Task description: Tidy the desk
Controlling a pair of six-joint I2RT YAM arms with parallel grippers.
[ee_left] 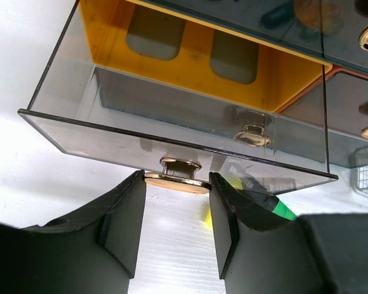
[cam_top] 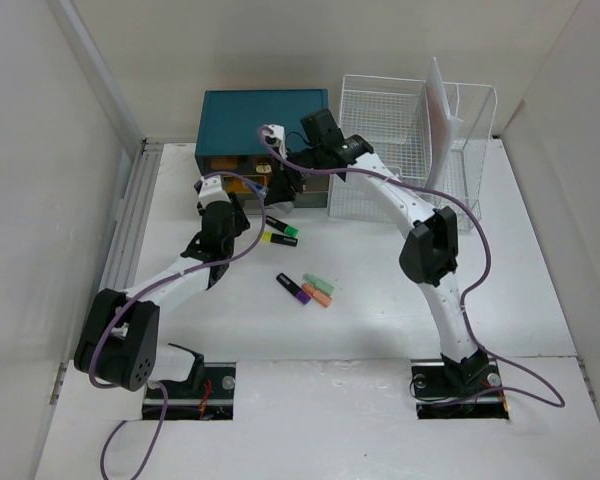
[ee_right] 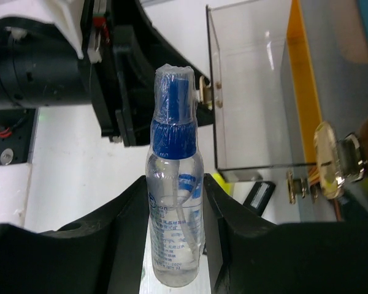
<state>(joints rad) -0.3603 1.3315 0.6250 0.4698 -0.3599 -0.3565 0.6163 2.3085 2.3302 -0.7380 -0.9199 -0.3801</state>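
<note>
Left gripper point(ee_left: 176, 179) clamps the drawer handle point(ee_left: 176, 183); right gripper point(ee_right: 175, 187), outstretched, grips a spray bottle point(ee_right: 172, 144).

Clear plastic drawer point(ee_left: 172, 138), bottle point(ee_right: 175, 239); glossy gold metal handle point(ee_left: 176, 182); matte desk point(cam_top: 380, 335).

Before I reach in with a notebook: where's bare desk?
Bare desk: right of the right arm, in front of the wire rack; nearside of the highlighters. Crowded at the chest: left gripper grips the drawer handle, right gripper holds a spray bottle.
</note>
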